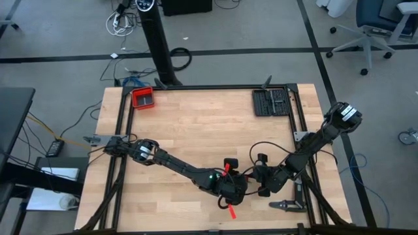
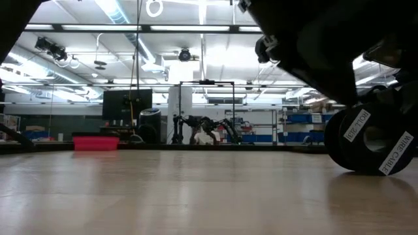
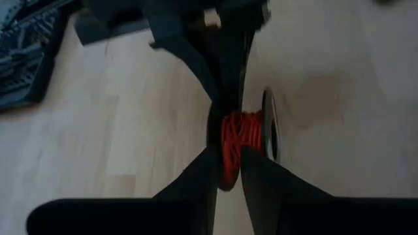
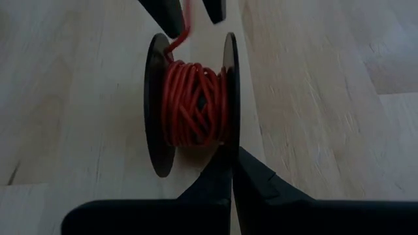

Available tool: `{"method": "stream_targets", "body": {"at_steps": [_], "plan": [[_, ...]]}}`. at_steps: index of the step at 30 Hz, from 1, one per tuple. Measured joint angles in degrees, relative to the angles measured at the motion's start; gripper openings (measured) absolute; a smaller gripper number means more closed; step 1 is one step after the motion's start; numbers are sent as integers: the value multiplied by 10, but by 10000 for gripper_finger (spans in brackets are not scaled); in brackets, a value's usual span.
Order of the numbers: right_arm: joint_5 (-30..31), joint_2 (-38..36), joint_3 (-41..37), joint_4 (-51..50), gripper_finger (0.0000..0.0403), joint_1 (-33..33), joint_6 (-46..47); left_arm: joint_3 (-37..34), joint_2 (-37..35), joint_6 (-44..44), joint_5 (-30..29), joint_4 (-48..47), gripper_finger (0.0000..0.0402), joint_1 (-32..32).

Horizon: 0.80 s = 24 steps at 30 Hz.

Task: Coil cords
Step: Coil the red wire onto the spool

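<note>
Holding red cord (image 4: 192, 104): black spool (image 4: 157, 104)

Thin red cord (image 4: 192, 103) is seen wound messily round a black spool (image 4: 159, 104), stood on edge, frame centre, one strand trailing upward.

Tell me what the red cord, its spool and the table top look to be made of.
Red cord: thin wire in smooth, slightly glossy plastic-like insulation, wound in messy strands.
Spool: black flat flanges, matte, probably plastic.
Table top: pale wood with visible grain and plank seams, satin finish.
</note>
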Motion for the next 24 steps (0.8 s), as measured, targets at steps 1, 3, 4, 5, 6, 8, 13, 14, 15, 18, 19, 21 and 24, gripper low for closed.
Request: {"method": "stream_targets", "body": {"at_steps": [1, 3, 4, 5, 6, 8, 13, 14, 15, 18, 19, 21, 24], "plan": [[0, 0, 0, 0, 0, 0, 0, 3, 0, 0, 0, 2, 69, 0], [0, 0, 0, 0, 0, 0, -1, 5, 0, 0, 0, 10, 69, 0], [0, 0, 0, 0, 0, 0, -1, 5, 0, -1, 2, 12, 69, 0], [0, 0, 0, 0, 0, 0, -1, 5, 0, -1, 6, 15, 69, 0], [0, 0, 0, 1, 0, 0, -1, 4, 0, -2, 10, 19, 69, 0], [0, 0, 0, 1, 0, 0, -1, 4, 0, -2, 12, 33, 69, 0], [0, 0, 0, 1, 0, 0, -1, 4, 0, -1, 12, 12, 69, 0], [0, 0, 0, 1, 0, 0, -1, 4, 0, -3, 12, 3, 69, 0], [0, 0, 0, 1, 0, 0, -1, 4, 0, -10, 13, -7, 69, 0], [1, 0, 0, 1, 0, 0, -1, 4, 0, -52, 33, -43, 69, -2], [1, 0, 0, 0, 0, 0, -1, 4, 0, -71, 45, -57, 69, -3], [1, 0, 0, 0, 0, 0, -1, 4, 0, -113, 76, -85, 69, -7], [1, 0, 0, 0, 0, 0, -2, 4, 0, -177, 123, -115, 69, -11]]}}
